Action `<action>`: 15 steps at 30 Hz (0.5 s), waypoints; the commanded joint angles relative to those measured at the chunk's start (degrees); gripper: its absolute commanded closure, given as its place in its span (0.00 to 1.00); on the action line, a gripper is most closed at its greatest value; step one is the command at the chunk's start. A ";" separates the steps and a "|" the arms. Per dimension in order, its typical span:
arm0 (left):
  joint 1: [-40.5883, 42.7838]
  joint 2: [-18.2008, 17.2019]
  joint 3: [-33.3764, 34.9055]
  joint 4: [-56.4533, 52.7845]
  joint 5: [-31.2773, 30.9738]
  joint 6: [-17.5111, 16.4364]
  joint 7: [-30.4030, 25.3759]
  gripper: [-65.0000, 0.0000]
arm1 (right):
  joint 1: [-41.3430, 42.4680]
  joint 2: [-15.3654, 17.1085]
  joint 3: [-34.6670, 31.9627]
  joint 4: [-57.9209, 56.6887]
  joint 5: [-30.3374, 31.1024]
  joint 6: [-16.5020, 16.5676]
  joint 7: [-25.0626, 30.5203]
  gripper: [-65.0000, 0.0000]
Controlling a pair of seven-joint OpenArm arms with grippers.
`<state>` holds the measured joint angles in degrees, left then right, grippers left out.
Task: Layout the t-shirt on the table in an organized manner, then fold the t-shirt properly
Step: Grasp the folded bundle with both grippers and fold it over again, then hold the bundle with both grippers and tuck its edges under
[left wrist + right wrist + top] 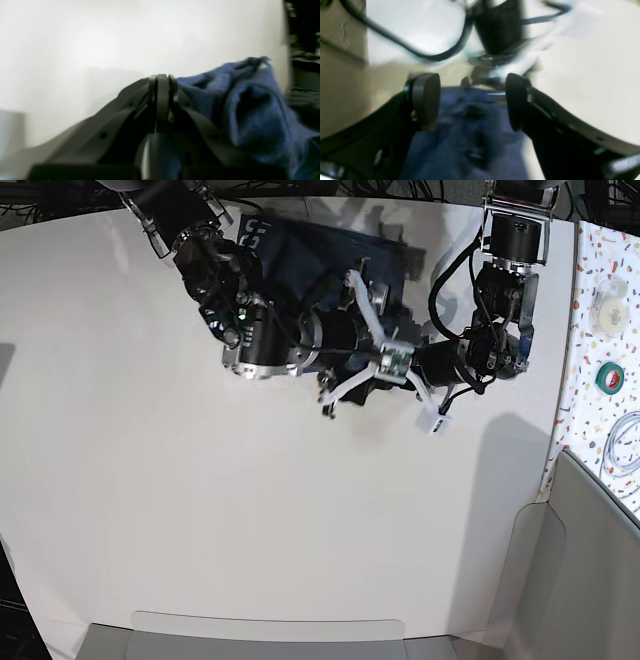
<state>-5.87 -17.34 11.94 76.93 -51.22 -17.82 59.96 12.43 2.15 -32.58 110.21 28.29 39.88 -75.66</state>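
The dark navy t-shirt (300,255) lies bunched at the far middle of the white table (200,510), partly hidden under both arms. My right gripper (472,100) stands open well above it, one pad (426,100) on each side of the blue cloth (470,140). In the base view that gripper (383,348) reaches in from the left. My left gripper (162,82) is shut, and a raised fold of the t-shirt (250,112) hangs from its fingers to the right. It (408,370) comes in from the right and meets the other gripper.
A speckled strip runs along the right edge with a green tape roll (610,373), a white roll (606,297) and a coil of white cable (625,440). Grey panels (270,635) border the near and right sides. Black cables (395,40) loop behind the right gripper.
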 commanded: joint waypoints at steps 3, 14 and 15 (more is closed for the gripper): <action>0.55 -2.57 -2.67 5.93 1.68 0.55 3.55 0.99 | 0.54 0.09 8.80 1.39 -0.12 0.12 3.97 0.37; 7.14 -3.01 -12.60 32.83 1.51 0.55 13.13 0.81 | -10.80 0.62 41.68 -3.09 -0.12 0.12 5.28 0.41; 7.85 -3.01 -12.16 34.59 1.51 0.55 13.57 0.77 | -11.50 0.70 42.29 -4.24 -0.12 0.12 5.28 0.46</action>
<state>2.63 -19.55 0.14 110.89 -49.28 -17.15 73.97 -0.03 2.72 9.54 104.88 27.14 39.68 -71.72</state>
